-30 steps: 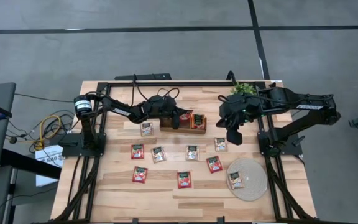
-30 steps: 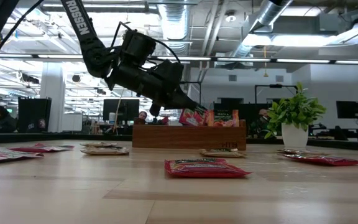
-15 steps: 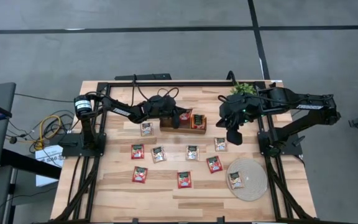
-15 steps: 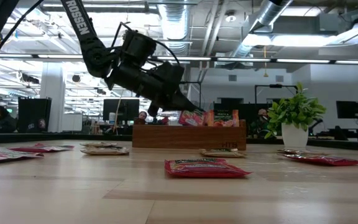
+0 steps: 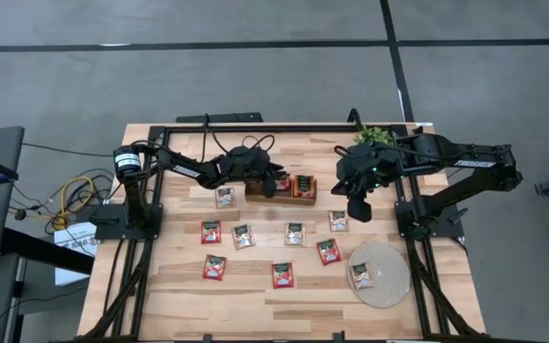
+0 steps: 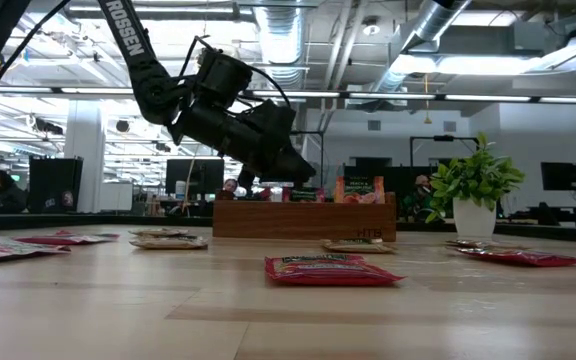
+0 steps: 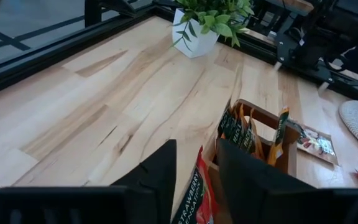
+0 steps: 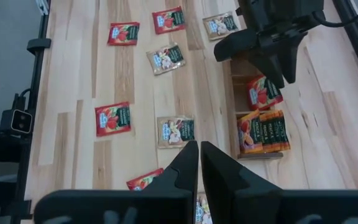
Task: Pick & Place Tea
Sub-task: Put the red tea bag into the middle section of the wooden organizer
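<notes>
My left gripper hangs over the left end of the wooden box, fingers spread, a red strawberry sachet loose between them. My right gripper, pressed shut and empty, waits above the table's right side. More tea sachets lie scattered on the near boards, one on the woven mat. Risk, as I judge it: the sachet may catch the box wall and tip outside (it looks tilted). Readable writing: "STRAWBERRY" on the sachet, "ROSSEN" on my arm; much of the rest is too small.
</notes>
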